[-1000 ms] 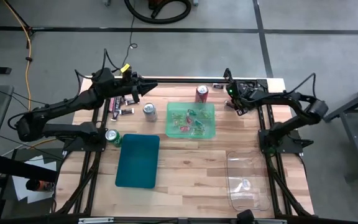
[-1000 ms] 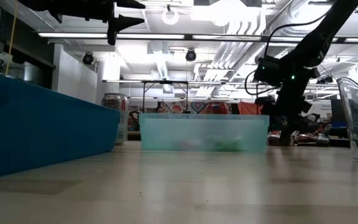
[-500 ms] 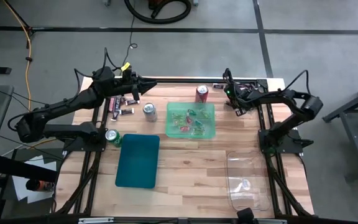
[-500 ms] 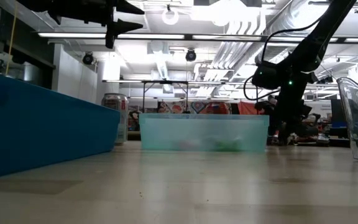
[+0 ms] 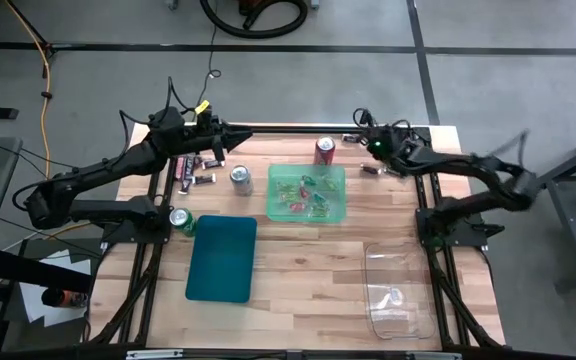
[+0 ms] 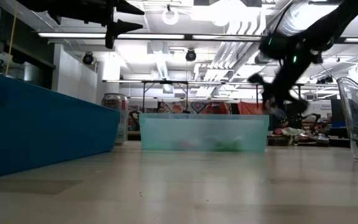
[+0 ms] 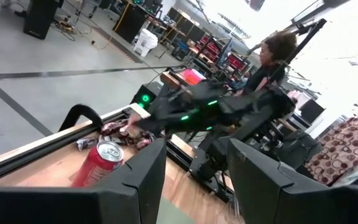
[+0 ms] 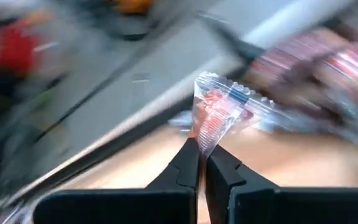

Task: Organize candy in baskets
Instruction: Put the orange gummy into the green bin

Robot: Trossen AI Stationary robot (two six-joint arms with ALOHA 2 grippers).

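Right gripper (image 8: 202, 163) pinches a clear-wrapped candy (image 8: 224, 115) at the table's far edge; left gripper (image 7: 194, 180) hovers open, empty.

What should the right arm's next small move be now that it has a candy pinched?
Probably carry it toward the light green basket. The right gripper is shut on a clear-wrapped candy, lifted off the table's far right corner, and that basket already holds candies. The left gripper hovers open near the far left edge.
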